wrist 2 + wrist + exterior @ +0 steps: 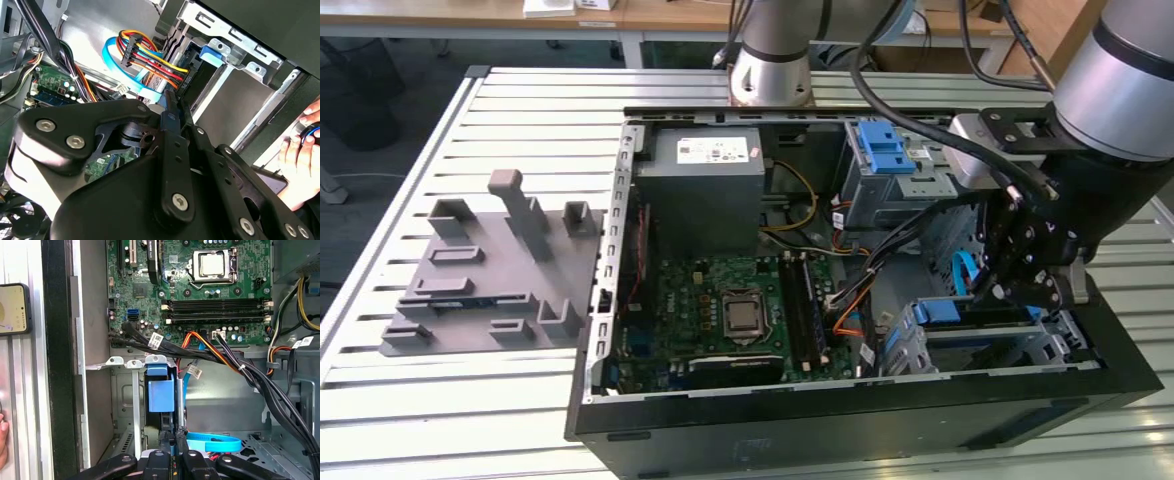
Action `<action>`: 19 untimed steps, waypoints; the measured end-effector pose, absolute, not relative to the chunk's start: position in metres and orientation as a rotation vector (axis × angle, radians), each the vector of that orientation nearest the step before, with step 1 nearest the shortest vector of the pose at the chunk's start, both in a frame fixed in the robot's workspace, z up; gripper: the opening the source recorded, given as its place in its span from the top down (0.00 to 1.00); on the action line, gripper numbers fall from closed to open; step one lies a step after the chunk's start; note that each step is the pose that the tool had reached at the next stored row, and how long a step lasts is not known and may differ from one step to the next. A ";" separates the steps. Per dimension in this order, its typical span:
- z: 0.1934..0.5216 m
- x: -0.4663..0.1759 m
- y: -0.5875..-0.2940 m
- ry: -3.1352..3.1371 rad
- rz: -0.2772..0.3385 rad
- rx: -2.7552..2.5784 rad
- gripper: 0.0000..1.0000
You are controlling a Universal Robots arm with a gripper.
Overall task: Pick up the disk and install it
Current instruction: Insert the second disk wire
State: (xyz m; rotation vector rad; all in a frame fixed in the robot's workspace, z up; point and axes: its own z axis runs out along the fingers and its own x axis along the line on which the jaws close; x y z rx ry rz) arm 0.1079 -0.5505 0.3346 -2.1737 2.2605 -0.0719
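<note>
The disk (161,392) stands on edge in the grey drive cage (131,390) at the front corner of the open computer case, its blue plastic end facing out. In the exterior view that blue end (937,312) lies at the cage (1047,345) on the view's right. My gripper (173,432) is right behind the disk's end, fingers drawn close together with nothing thick between them. From the exterior view, the gripper (1003,292) reaches down into the case just above the cage. In the second wrist view the gripper (167,95) points toward the bay beside a bundle of coloured wires.
A motherboard (720,300) covers the case floor, with a grey power-supply box (700,175) behind it. A blue latch (887,148) tops the upper bay. Black and orange cables (235,365) cross near the cage. A grey fixture (480,280) lies outside. A person's hand (300,150) rests nearby.
</note>
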 end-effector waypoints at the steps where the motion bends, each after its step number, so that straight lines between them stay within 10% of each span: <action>1: 0.335 0.108 -0.551 2.261 -0.072 -2.174 0.84; 19: 0.333 0.109 -0.551 2.257 -0.064 -2.170 0.84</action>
